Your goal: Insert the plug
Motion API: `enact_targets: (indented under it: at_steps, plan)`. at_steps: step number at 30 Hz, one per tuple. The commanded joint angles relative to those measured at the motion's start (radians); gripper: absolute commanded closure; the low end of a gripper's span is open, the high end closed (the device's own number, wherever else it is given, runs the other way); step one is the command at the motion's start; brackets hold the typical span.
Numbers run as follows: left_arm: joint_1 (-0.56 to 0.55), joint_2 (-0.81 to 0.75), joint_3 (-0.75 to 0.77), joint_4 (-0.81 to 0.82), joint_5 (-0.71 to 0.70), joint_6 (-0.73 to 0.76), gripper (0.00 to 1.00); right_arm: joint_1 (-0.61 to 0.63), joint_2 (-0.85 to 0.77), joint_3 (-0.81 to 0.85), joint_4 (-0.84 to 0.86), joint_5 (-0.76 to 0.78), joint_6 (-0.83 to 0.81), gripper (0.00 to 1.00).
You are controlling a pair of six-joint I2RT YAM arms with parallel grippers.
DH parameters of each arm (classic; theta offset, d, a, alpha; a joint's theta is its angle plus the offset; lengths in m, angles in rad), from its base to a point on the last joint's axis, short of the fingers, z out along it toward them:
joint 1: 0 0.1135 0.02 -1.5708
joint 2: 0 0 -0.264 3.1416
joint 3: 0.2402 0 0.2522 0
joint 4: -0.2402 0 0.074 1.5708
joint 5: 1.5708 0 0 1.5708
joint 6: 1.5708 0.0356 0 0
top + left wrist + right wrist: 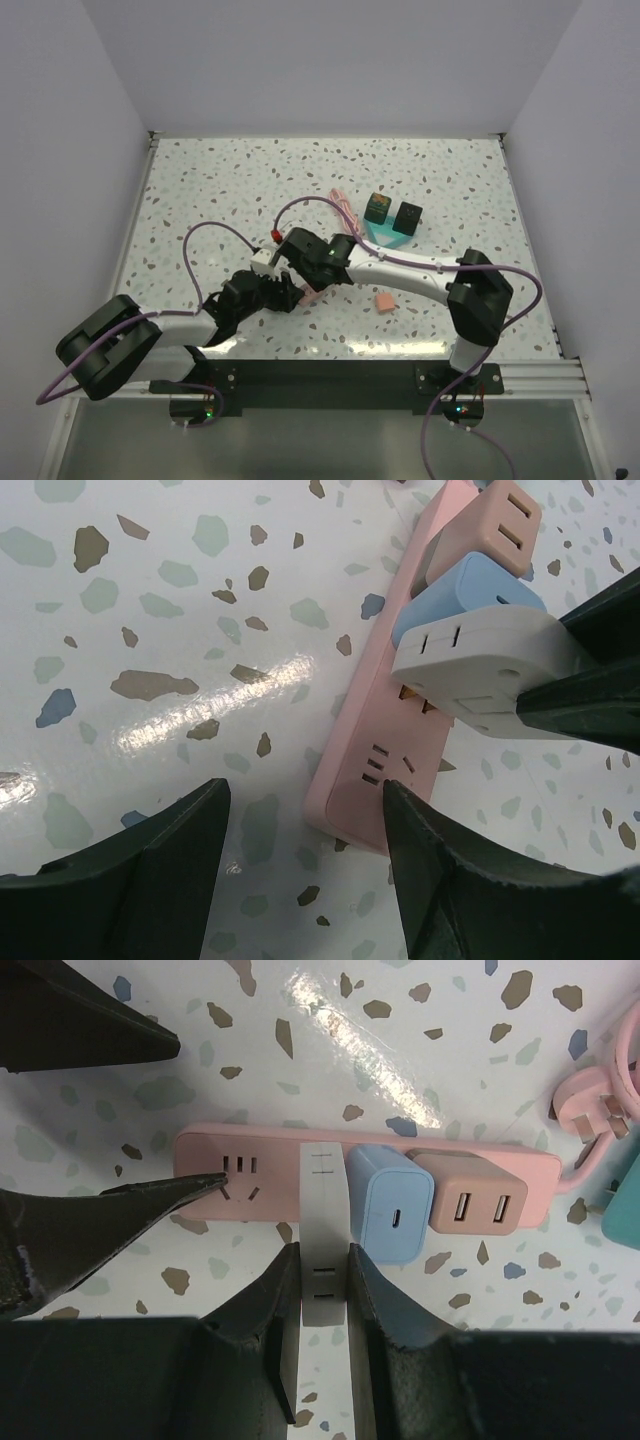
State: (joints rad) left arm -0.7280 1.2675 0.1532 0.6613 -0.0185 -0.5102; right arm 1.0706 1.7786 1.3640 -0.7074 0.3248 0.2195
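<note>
In the right wrist view, my right gripper (323, 1255) is shut on the off-white plug (322, 1190). The plug stands across the pink power strip (210, 1155), between a free socket and a blue adapter (392, 1205). A tan USB adapter (478, 1200) sits beside the blue one. In the left wrist view the plug (470, 665) hangs tilted just above the strip (370, 780). My left gripper (303, 790) is open at the strip's end. One of its fingers (420, 850) is over the strip's end corner and the other rests off it above the table.
Two dark cubes (377, 208) (407, 216) stand on a teal holder (385, 235) behind the strip. A small pink-orange block (383, 301) lies at the front right. The strip's pink cable (340, 205) runs back towards the cubes, and its wall plug (590, 1110) lies nearby.
</note>
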Motion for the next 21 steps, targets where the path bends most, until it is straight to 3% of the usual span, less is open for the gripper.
enact_targets:
  at_steps: [1, 21]
  plan:
    - [-0.005, -0.003, -0.004, -0.032, 0.008, 0.029, 0.33, -0.024, 0.058, -0.075, 0.028, 0.085, -0.008, 1.0]
    - [-0.005, 0.006, 0.003, -0.046, 0.006, 0.032, 0.35, -0.054, 0.073, -0.146, 0.109, -0.075, -0.013, 1.0]
